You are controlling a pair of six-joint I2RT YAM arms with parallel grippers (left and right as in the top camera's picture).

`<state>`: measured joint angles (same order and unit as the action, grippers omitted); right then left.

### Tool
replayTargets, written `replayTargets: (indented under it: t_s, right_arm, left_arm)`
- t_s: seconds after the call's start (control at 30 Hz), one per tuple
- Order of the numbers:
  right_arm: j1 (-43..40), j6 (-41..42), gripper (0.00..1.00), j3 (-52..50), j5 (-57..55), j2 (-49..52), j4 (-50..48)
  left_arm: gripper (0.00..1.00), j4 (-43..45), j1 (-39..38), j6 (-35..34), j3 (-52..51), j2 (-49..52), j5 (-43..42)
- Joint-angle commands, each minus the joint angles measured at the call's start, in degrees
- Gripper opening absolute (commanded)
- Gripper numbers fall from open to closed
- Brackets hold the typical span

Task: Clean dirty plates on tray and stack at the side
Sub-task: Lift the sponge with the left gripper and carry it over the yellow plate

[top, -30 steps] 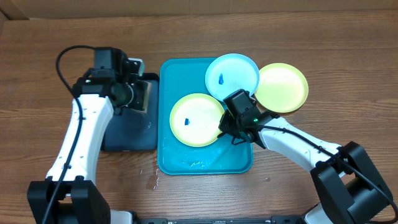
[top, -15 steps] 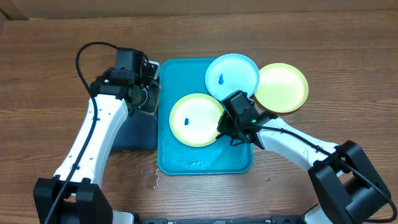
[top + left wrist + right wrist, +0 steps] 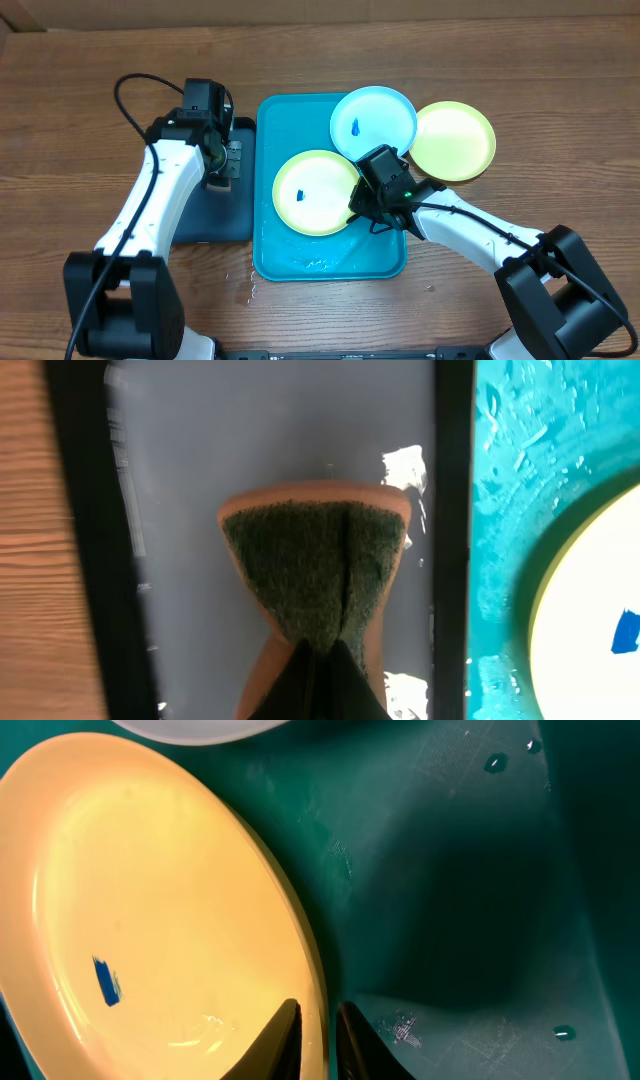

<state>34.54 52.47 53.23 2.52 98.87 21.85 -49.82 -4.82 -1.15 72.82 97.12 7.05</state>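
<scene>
- The left gripper [image 3: 320, 660] pinches the sponge [image 3: 315, 560] over the black tray [image 3: 250, 440].
- The right gripper [image 3: 318, 1010] pinches the rim of the yellow plate [image 3: 150, 900].
- Next, likely: sponge onto the blue smudge [image 3: 106, 982].

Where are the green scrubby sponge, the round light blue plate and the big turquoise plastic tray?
Green scrubby sponge [image 3: 315, 575]: left wrist view, rough green face.
Round light blue plate [image 3: 385, 115]: overhead view, pale centre.
Big turquoise plastic tray [image 3: 330, 255]: overhead view, bare wet floor.
</scene>
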Motion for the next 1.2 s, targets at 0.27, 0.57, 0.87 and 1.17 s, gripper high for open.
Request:
replayTargets:
  t_s: [0.27,0.57,0.87,1.17]
  right_arm:
    - [0.28,-0.13,0.04,-0.79,-0.11,0.17,-0.46]
    - [0.76,-0.15,0.13,-0.79,0.02,0.17,-0.87]
    - [0.76,-0.13,0.04,-0.79,-0.09,0.17,-1.31]
    - [1.16,-0.13,0.04,-0.79,0.13,0.17,-1.77]
  left_arm:
    - [0.04,-0.04,1.2,-0.13,2.1,1.36,-4.2]
    - [0.04,-0.09,7.48,2.4,2.1,1.36,-20.46]
    - [0.04,-0.04,6.47,2.47,2.1,1.36,-30.93]
    - [0.04,-0.28,-0.02,0.26,1.95,1.4,-39.5]
